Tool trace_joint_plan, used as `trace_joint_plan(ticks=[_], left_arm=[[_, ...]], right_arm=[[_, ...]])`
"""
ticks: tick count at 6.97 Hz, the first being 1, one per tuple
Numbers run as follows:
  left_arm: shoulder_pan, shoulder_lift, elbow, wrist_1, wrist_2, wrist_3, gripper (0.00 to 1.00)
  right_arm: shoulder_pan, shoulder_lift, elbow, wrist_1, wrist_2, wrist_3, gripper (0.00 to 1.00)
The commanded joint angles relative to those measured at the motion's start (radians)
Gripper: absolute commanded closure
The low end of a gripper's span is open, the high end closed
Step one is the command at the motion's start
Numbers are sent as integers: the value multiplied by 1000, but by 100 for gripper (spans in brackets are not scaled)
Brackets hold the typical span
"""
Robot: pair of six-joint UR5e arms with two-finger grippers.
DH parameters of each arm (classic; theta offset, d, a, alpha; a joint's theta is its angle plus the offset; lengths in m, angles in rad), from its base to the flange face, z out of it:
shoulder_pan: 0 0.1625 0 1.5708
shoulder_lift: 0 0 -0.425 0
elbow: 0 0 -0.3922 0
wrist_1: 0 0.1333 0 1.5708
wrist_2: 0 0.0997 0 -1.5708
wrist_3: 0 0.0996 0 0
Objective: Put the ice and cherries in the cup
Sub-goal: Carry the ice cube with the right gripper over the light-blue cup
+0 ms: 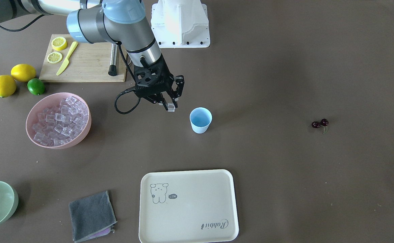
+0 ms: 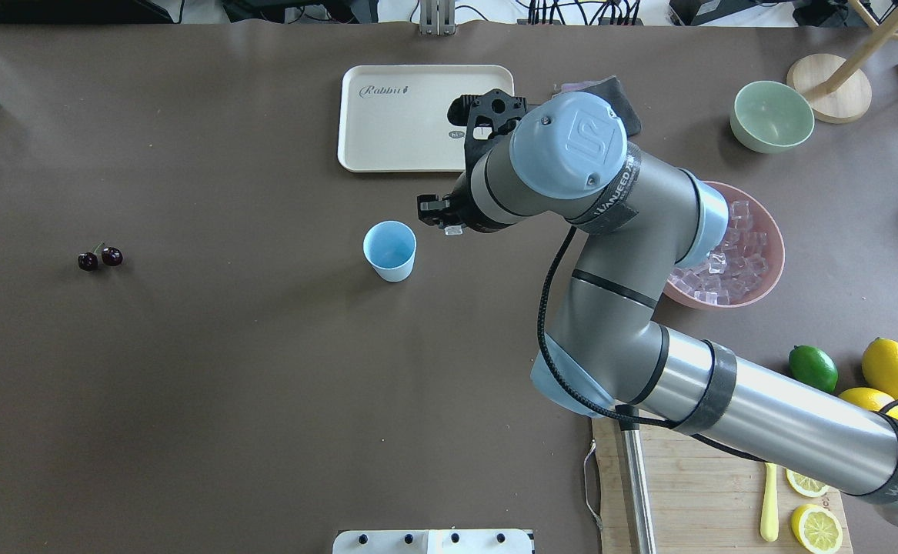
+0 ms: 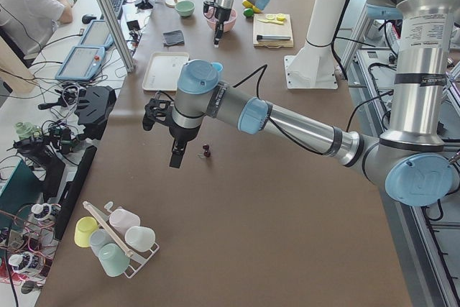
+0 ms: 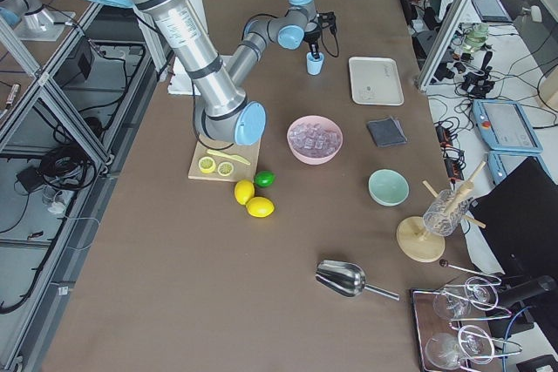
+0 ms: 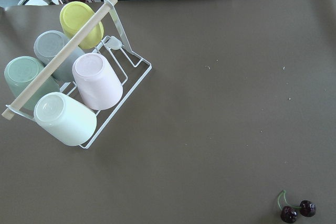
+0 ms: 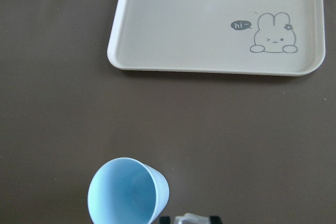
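The right hand [image 1: 170, 105], clamping an ice cube [image 1: 171, 108] just beside the cup [image 1: 200, 119], should next centre over it and release.

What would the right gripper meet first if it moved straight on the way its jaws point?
Probably the bare table. The right gripper, shut on an ice cube, points down just beside the cup, not over its mouth, though depth is hard to judge.
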Motion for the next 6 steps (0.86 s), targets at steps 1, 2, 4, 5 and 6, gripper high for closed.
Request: trace_joint_plan(ticks=[1, 2, 4, 5, 6], left_arm=[[0, 4, 0, 0, 0, 0, 2], [0, 4, 1, 0, 0, 0, 2], [0, 4, 6, 0, 0, 0, 2], [0, 4, 6, 0, 0, 0, 2], [0, 4, 9, 0, 0, 1, 2]], right_arm=[[-19, 68, -134, 145, -26, 9, 100], [-27, 72, -154, 182, -27, 9, 100], [-37, 83, -168, 193, -27, 7, 100], [-40, 105, -188, 204, -26, 7, 100], [-43, 116, -214, 207, -26, 0, 100]])
